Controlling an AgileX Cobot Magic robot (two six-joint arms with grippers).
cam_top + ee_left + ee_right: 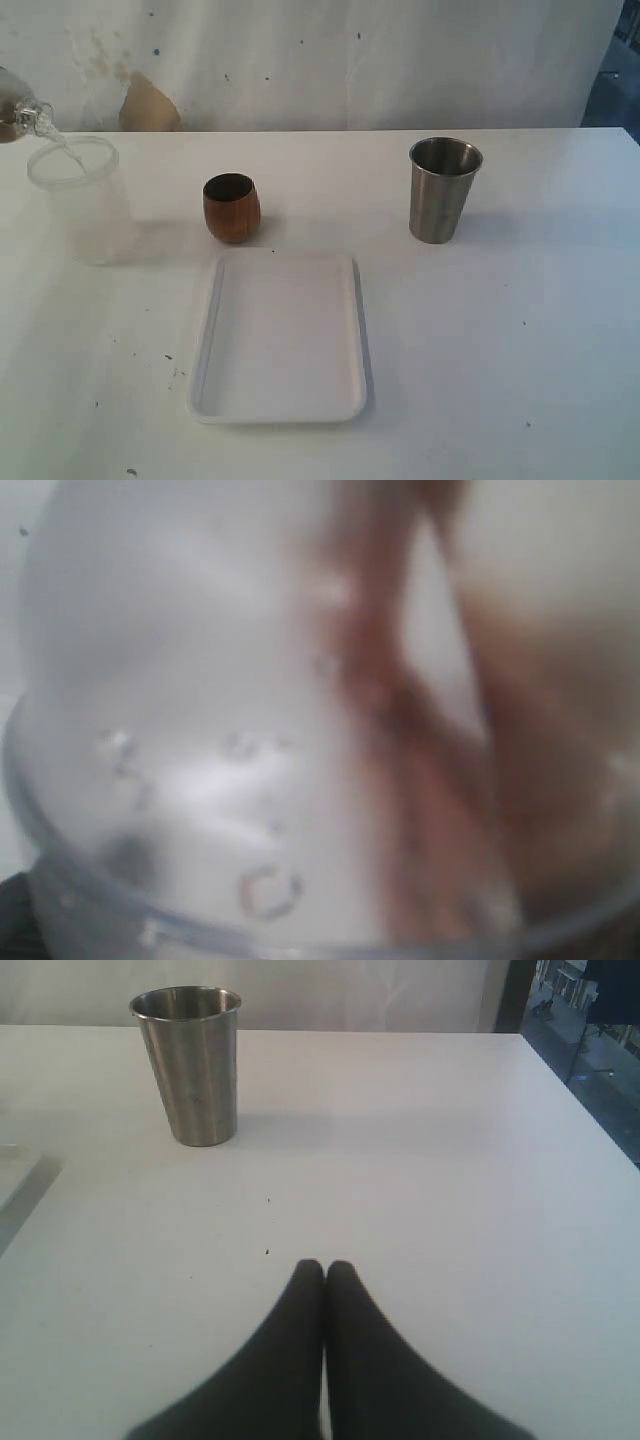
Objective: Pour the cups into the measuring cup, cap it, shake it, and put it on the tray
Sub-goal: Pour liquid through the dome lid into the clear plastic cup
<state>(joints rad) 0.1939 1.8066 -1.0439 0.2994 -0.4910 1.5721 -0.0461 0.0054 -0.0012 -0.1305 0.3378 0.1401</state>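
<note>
A clear bottle with a short neck pokes in at the exterior view's left edge, tilted down over a frosted cup. A thin stream falls from it into that cup. The bottle's blurred clear wall with droplets fills the left wrist view. My left gripper holds it, its fingers hidden. The brown wooden cup and the steel tumbler stand upright behind the white tray. My right gripper is shut on nothing, well above bare table, well short of the tumbler.
The frosted cup stands at the table's left, left of the wooden cup. A white wall with a brown patch backs the table. The table's right edge runs beyond the tumbler. The tray's corner shows in the right wrist view.
</note>
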